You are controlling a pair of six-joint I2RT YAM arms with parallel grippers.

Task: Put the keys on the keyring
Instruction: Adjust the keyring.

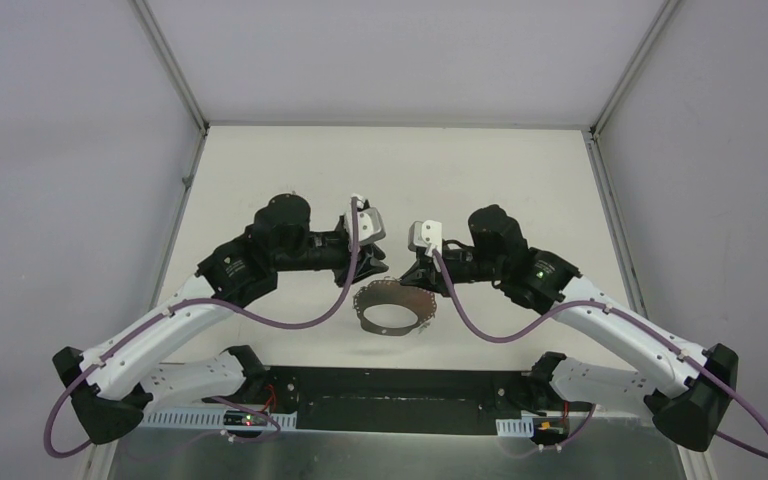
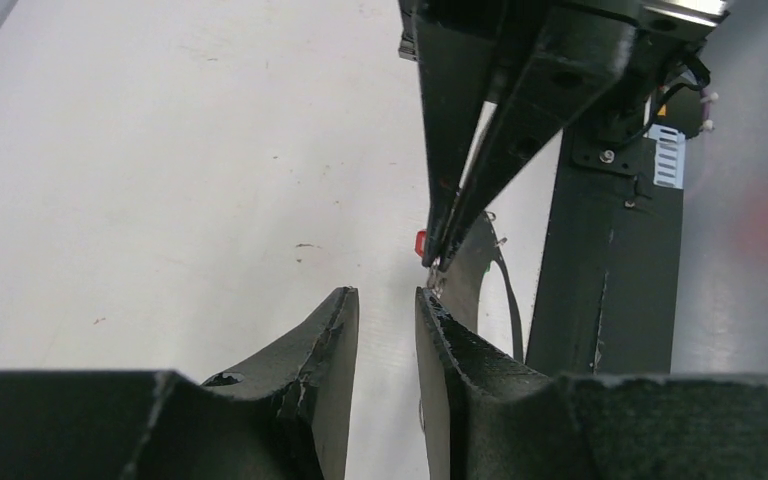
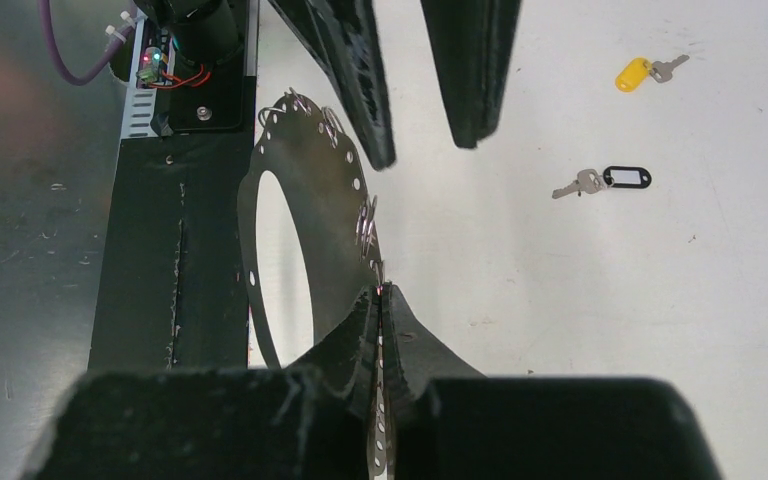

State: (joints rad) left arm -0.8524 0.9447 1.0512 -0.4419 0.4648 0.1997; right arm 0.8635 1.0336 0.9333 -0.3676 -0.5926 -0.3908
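Note:
The keyring (image 3: 310,170) is a wide, thin grey perforated loop held up on edge, with small metal clips along its rim. My right gripper (image 3: 381,292) is shut on its rim; from above that gripper (image 1: 420,276) sits at the loop's (image 1: 395,305) top right. My left gripper (image 2: 387,300) stands open with a narrow, empty gap, just short of the right gripper's fingers (image 2: 460,190) and the loop's edge (image 2: 475,270). Two keys lie on the table beyond: one with a black tag (image 3: 605,180), one with a yellow tag (image 3: 640,72). No keys show in the top view.
A black base plate (image 3: 175,250) runs along the near table edge in front of the loop. White walls with metal rails (image 1: 175,80) enclose the table. A small red bit (image 2: 421,243) shows beside the right fingertips.

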